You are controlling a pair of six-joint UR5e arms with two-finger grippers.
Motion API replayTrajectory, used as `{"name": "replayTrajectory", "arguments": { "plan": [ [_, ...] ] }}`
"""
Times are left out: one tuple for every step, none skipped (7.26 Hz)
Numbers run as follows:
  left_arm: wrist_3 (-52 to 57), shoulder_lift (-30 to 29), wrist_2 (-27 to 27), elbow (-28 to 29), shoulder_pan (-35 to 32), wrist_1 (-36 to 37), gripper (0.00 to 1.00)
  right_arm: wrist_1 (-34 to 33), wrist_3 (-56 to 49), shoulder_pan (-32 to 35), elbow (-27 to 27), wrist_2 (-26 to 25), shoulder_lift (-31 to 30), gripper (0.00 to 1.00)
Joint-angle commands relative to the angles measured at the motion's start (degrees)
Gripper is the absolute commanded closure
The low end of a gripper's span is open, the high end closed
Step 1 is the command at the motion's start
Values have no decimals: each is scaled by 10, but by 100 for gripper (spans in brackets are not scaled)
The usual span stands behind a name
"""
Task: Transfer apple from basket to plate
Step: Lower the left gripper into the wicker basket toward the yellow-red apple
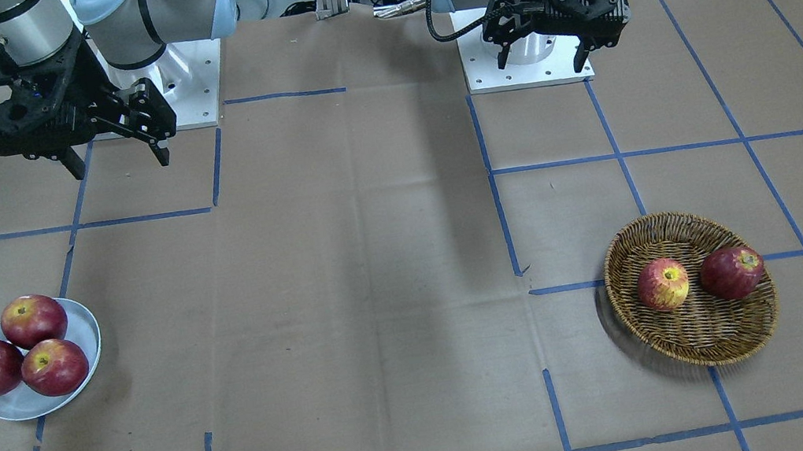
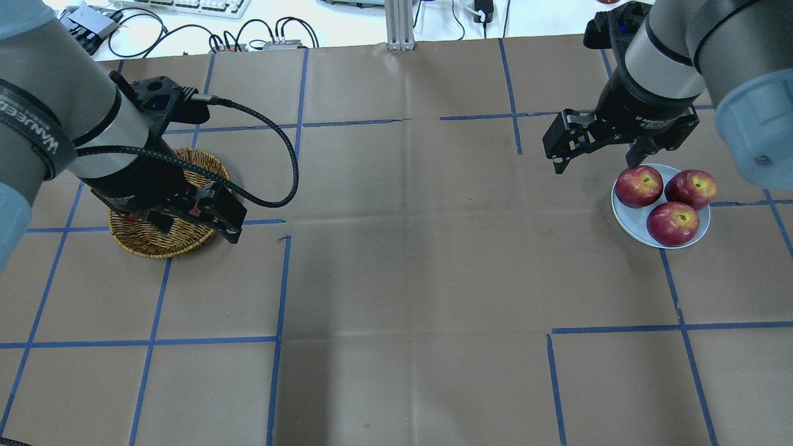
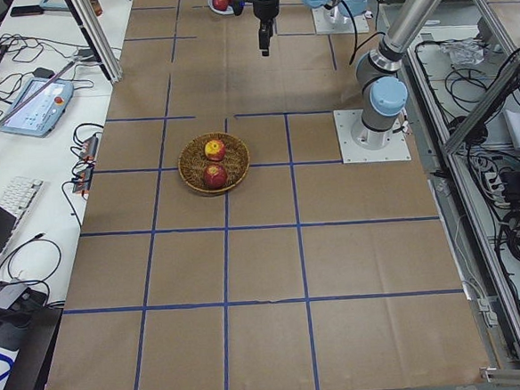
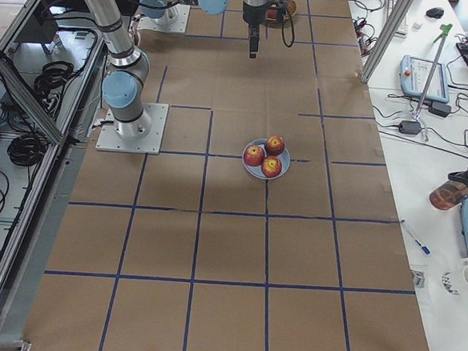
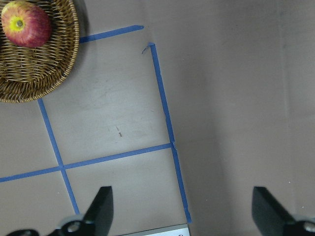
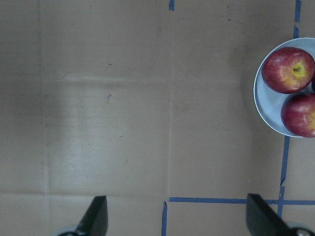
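The apple (image 1: 663, 284), red streaked with yellow, lies in the wicker basket (image 1: 697, 340) beside a darker red apple (image 1: 732, 272). It also shows in the left wrist view (image 5: 25, 23), at the top left corner inside the basket (image 5: 44, 73). In the overhead view my left arm hides it. The pale blue-grey plate (image 1: 78, 325) holds three dark red apples. My left gripper (image 1: 540, 60) is open and empty, high above the table near its base. My right gripper (image 1: 119, 162) is open and empty, high and apart from the plate (image 6: 261, 110).
The table is covered in brown paper with a grid of blue tape lines (image 1: 499, 211). Both arm bases (image 1: 525, 64) stand at the robot's edge. Cables and a keyboard (image 2: 186, 6) lie beyond the far edge.
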Motion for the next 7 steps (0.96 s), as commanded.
{"name": "replayTrajectory", "arguments": {
  "plan": [
    [-3,-11,-1,0,0,-3,1,0,0,0,-1,1,0,0],
    [5,-18,-1,-1,2,1,1,0,1,0,0,1,0,0],
    [50,-26,-1,-2,3,3,1,0,0,0,0,1,-1,0],
    [123,-42,3,-2,5,5,1,0,0,0,0,1,-1,0],
    [183,-56,31,-2,5,11,1,0,0,0,0,1,-1,0],
    [194,-76,47,-4,12,42,1,0,1,0,0,1,-1,0],
    [261,-105,45,-7,46,85,1,0,1,0,-1,2,-1,0]
  ]
}}
